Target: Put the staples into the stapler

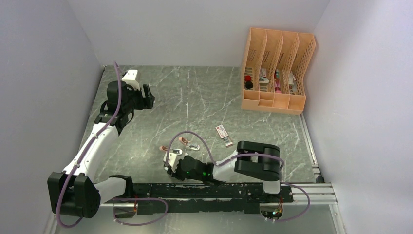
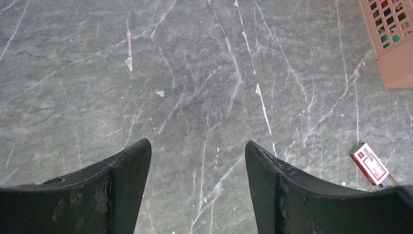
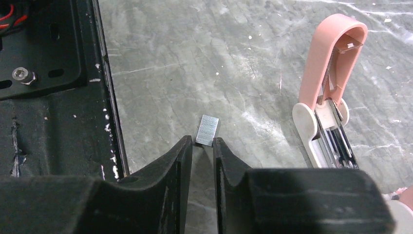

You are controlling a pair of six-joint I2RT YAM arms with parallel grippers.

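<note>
**clipfan:** so where's the reload at? got hold of anything?

**me:** Yep. My right gripper (image 3: 201, 146) is pinched nearly shut on the near end of a short silvery strip of staples (image 3: 207, 129), low over the grey marble-look table (image 3: 234, 53). Can't tell if the strip is off the surface or just resting on it. The salmon-pink plastic mini stapler (image 3: 327, 97) lies at about 2 o'clock from my fingertips, near but not touching. Its pink lid (image 3: 336, 48) is swung up and the metal magazine channel (image 3: 336, 141) is showing.

**clipfan:** and the other arm?

**me:** My left gripper (image 2: 196, 146) hangs wide open over the table, holding nothing. The red-and-white cardboard staple box (image 2: 371, 165) sits at 4 o'clock in that wrist view, well apart from the fingers.

**clipfan:** tips for the drop-in?

**me:** My guess: the grip is only on one end, so go slow or the strip will pivot. Turn the wrist so the strip runs parallel to the channel, legs down. Come in from above, lower it between the rails, then let go. Squeezing harder could snap the strip. The stapler looks loose too, so a bump would probably shove it.
</note>
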